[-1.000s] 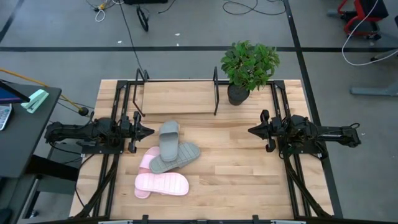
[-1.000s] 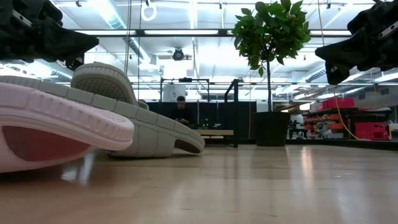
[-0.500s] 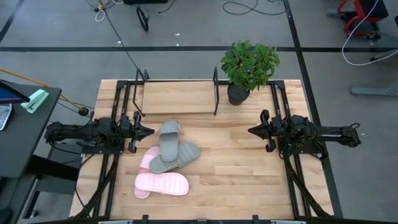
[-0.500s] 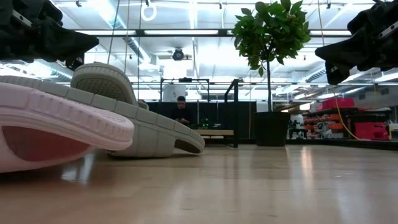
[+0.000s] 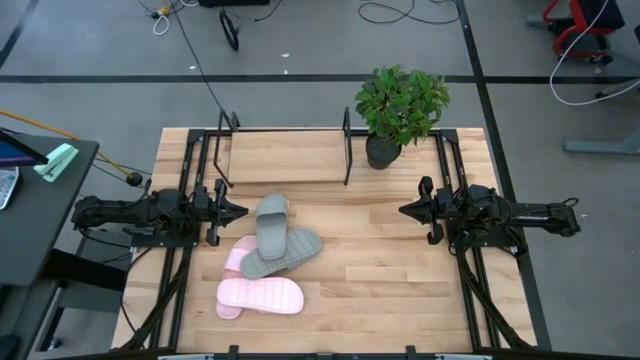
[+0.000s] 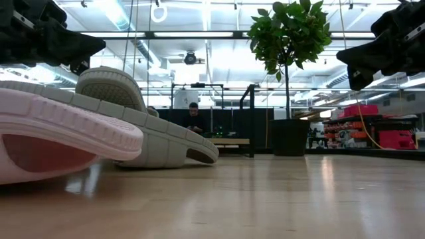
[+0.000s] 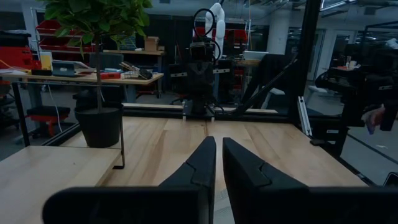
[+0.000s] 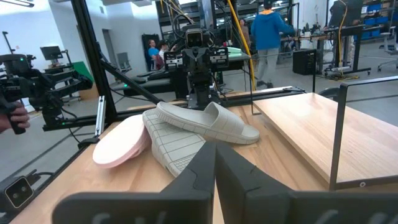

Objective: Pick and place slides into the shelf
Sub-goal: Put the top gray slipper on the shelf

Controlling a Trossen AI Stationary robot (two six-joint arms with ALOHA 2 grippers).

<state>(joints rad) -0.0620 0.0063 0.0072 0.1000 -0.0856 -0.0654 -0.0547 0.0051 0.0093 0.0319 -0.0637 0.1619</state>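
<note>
- Wooden bench [image 5: 400,280] carries everything: four slides lie in a loose heap on its left half, toward the front.
- One grey-green slide [image 5: 271,225] lies across the top of a second grey-green slide [image 5: 290,250], the two touching and crossing each other.
- One pink slide [image 5: 262,296] lies nearest the front edge, sole side seen from above; the other pink slide [image 5: 238,256] is tucked partly under the grey-green pair, both its ends showing.
- At the back of the bench stands the shelf [image 5: 285,158], a pale board between thin black uprights, with no slide on it.
- Just right of the shelf, at the back corner, sits a potted plant [image 5: 400,105] in a dark pot.
- Left gripper [image 5: 238,211] hangs above the bench just left of the heap, fingers pressed together and holding nothing, pointing toward the middle.
- Right gripper [image 5: 405,210] hovers on the far right side, well apart from the slides, fingers likewise pressed together and empty, facing the left one.
- Beyond the bench, a person in a blue top [image 8: 267,31] stands in the room behind.
</note>
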